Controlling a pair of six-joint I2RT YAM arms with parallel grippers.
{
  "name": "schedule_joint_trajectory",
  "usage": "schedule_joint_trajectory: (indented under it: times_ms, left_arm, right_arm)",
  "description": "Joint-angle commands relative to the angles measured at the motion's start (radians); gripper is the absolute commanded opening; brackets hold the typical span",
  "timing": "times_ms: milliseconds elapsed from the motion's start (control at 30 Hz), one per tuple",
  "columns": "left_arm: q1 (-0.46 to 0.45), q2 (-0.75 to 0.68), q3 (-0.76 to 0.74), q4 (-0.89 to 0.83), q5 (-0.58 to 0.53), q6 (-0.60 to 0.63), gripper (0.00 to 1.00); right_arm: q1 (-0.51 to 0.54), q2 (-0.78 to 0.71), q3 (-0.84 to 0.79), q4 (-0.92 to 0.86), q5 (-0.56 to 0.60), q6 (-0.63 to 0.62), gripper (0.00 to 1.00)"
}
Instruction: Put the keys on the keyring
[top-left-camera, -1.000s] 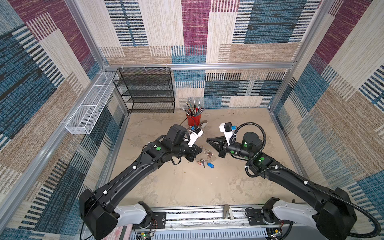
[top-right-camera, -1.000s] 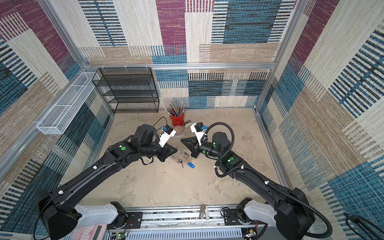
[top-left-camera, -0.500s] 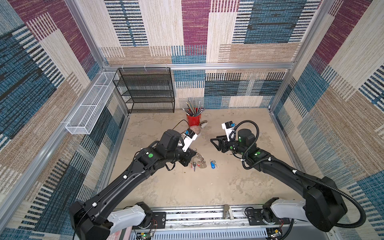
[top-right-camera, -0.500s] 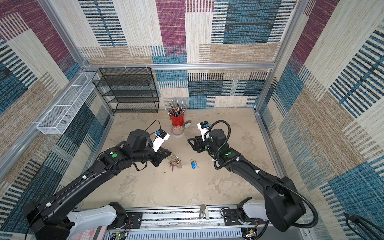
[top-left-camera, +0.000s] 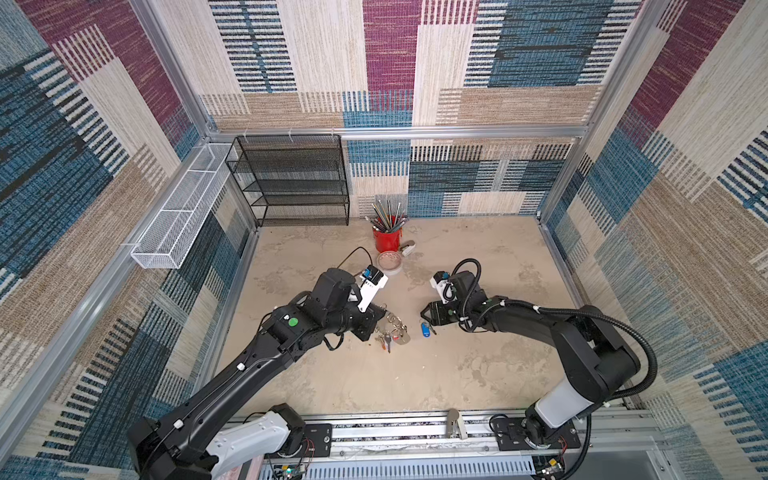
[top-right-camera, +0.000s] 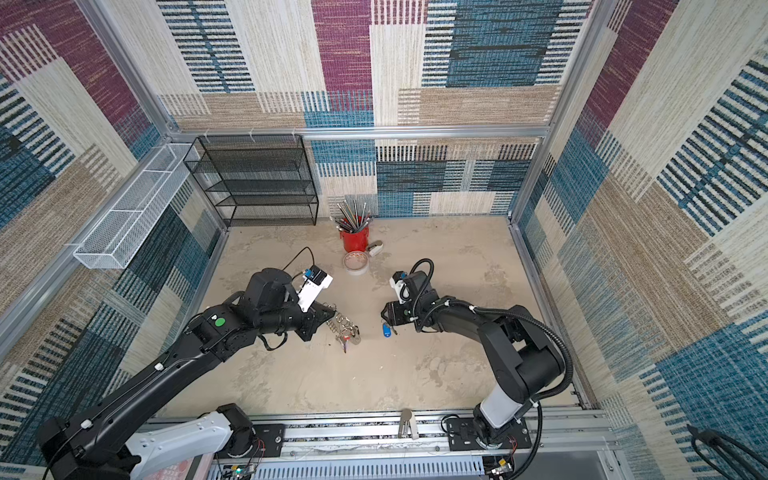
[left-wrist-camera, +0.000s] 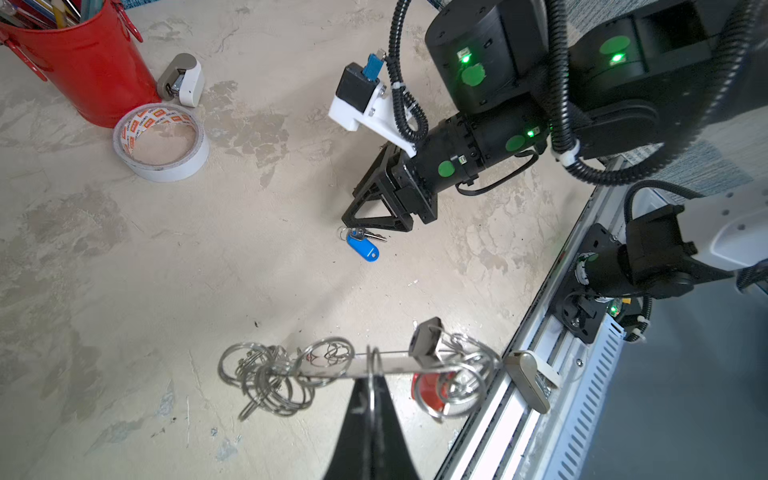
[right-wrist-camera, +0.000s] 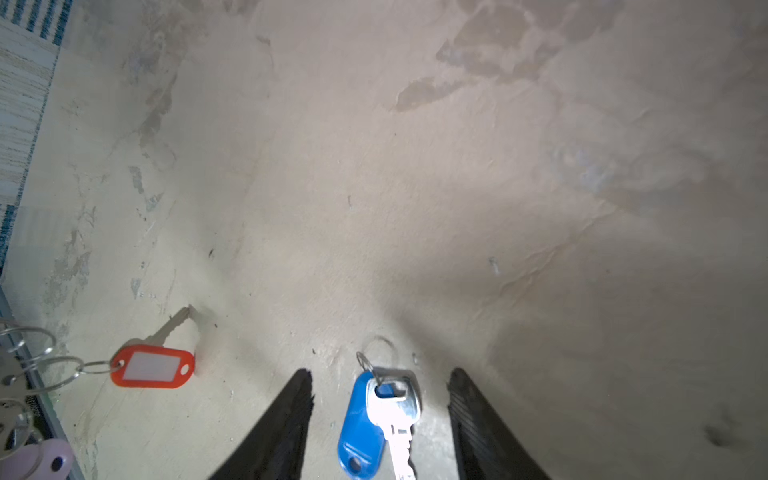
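My left fingers (left-wrist-camera: 357, 415) are clamping the keyring (left-wrist-camera: 399, 366), holding it up so its rings are dangling free, the red key (right-wrist-camera: 151, 366) seemingly hanging on one. My right fingers (right-wrist-camera: 282, 424) are spread, straddling the blue key (right-wrist-camera: 392, 405) lying on the desk (right-wrist-camera: 415, 166) near the keyring, readying a pinch.

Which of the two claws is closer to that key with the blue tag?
Right. The right gripper sits over the blue-tagged key, its jaws open on either side of it without touching. The left gripper is off to one side, shut on the keyring.
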Motion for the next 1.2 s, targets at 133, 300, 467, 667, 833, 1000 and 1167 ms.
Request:
schedule_joint_trajectory:
  times_ms: [133,300,467,667,833,1000,1167]
  left_arm:
    - [0.006,-0.003,-0.003,0.039,0.021,0.004,0.00]
    - [0.013,0.006,-0.003,0.046,0.038,-0.001,0.00]
    - [0.017,0.015,-0.004,0.054,0.052,-0.009,0.00]
    - [0.020,0.020,-0.003,0.056,0.059,-0.011,0.00]
    - [0.025,0.021,-0.003,0.059,0.067,-0.015,0.00]
    - [0.028,0.020,-0.004,0.057,0.069,-0.017,0.00]
    - [0.028,0.004,-0.012,0.059,0.061,-0.022,0.00]
  right_arm:
    - [0.001,0.029,-0.005,0.037,-0.074,-0.022,0.45]
    - [0.001,0.051,-0.006,0.047,-0.080,-0.026,0.41]
    - [0.003,0.051,-0.012,0.068,-0.091,-0.026,0.38]
    - [0.008,0.056,-0.003,0.065,-0.084,-0.033,0.35]
    - [0.030,0.014,-0.022,0.075,-0.004,-0.038,0.35]
    - [0.060,-0.035,-0.030,0.085,0.062,-0.056,0.37]
    - [0.085,-0.016,-0.021,0.074,0.108,-0.074,0.35]
